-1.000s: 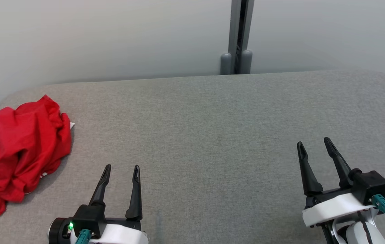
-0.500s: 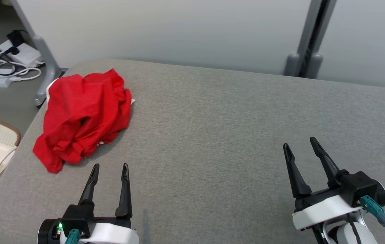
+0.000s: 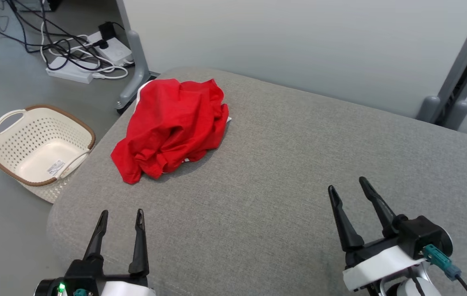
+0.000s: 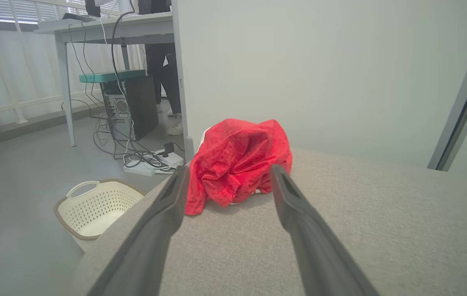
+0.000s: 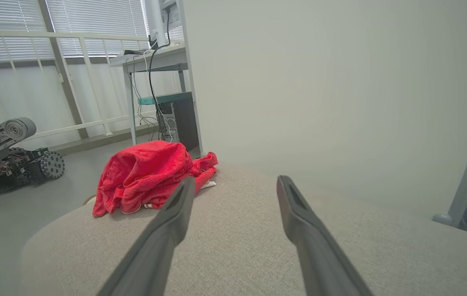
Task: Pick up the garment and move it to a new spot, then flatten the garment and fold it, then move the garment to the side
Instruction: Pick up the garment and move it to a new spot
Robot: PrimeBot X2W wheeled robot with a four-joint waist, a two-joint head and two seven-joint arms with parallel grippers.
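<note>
Surface [image 3: 299,164]: grey fabric, rounded corners, set against a pale wall.
Garment [image 3: 171,123]: red, crumpled in a heap (a scrap of white showed at its edge); lay at the surface's far left corner, untouched.
Basket [image 3: 38,144]: cream, perforated, brown-rimmed; stood on the floor left of the surface.
Right gripper [image 3: 347,183]: hovered over the near right of the surface, fingers spread wide, holding nothing, well apart from the garment.
Left gripper [image 3: 121,211]: over the near left edge, fingers likewise wide and empty, pointed toward the garment.
Cables [image 3: 65,45]: tangled on the floor beyond the basket.
</note>
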